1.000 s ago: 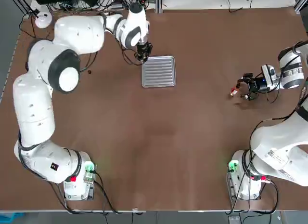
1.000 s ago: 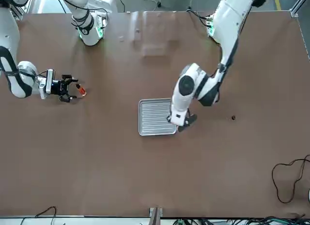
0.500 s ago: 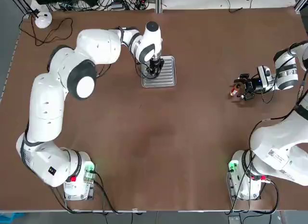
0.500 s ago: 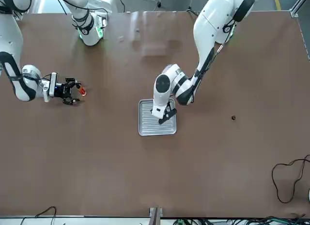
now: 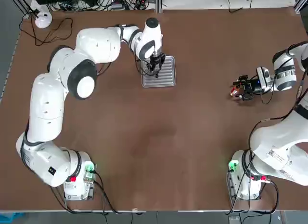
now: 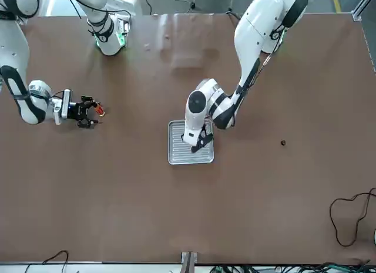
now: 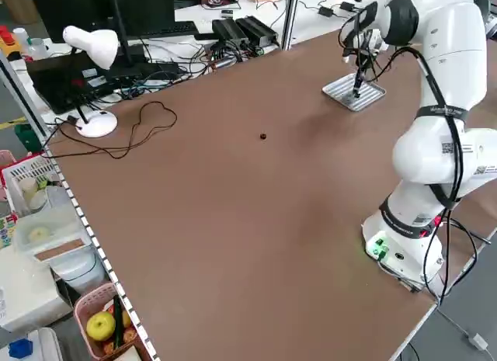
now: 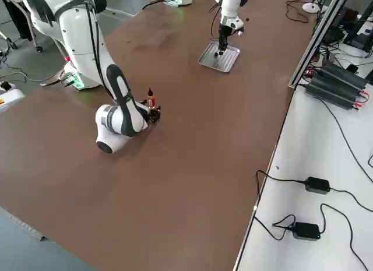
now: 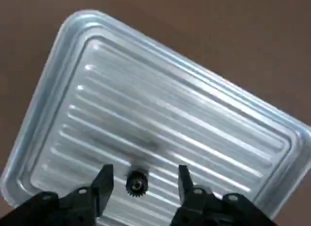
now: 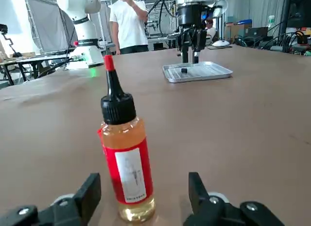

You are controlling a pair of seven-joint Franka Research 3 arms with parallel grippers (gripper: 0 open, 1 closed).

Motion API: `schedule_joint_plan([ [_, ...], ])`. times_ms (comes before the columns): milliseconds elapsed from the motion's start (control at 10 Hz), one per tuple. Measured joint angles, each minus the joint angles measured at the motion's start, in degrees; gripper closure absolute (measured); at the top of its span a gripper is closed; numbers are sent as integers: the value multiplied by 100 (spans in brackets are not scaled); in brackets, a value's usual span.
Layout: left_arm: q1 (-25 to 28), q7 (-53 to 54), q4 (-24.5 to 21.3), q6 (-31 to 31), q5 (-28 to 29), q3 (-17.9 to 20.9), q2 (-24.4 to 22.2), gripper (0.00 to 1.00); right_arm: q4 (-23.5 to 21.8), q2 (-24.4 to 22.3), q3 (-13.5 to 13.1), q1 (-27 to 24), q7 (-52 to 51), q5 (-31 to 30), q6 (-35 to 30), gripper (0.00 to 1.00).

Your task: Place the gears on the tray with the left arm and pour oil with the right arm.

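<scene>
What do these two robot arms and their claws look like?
Both arms are glossy white with rounded joints and grey-black rings, on bases lit green with red buttons and black cables. The left gripper and right gripper are black, with two flat-tipped fingers each.

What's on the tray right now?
One gear lies on the tray, between the open left gripper fingers. The other gear sits on the table. No oil visible there.

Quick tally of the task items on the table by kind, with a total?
Gears: 2, one on the tray, one loose on the table
Tray: 1
Oil bottle: 1
Total: 4
</scene>
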Motion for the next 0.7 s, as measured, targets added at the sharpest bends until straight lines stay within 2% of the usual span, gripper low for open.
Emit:
schedule_joint_plan([
  [100, 160, 35, 28, -325, 0, 9, -193, 23, 1, 23, 0, 1, -15, 0, 2, 22],
  [300, 733, 398, -187, -829, 19, 13, -688, 23, 1, 67, 2, 3, -26, 0, 1, 22],
  [500, 1553, 1236, -936, -862, 38, 16, -1301, 23, 5, 114, 5, 6, -48, 0, -13, 25],
  [700, 2532, 2507, -1854, -855, 55, 15, -2037, 24, 8, 147, 7, 8, -55, 0, -37, 30],
])
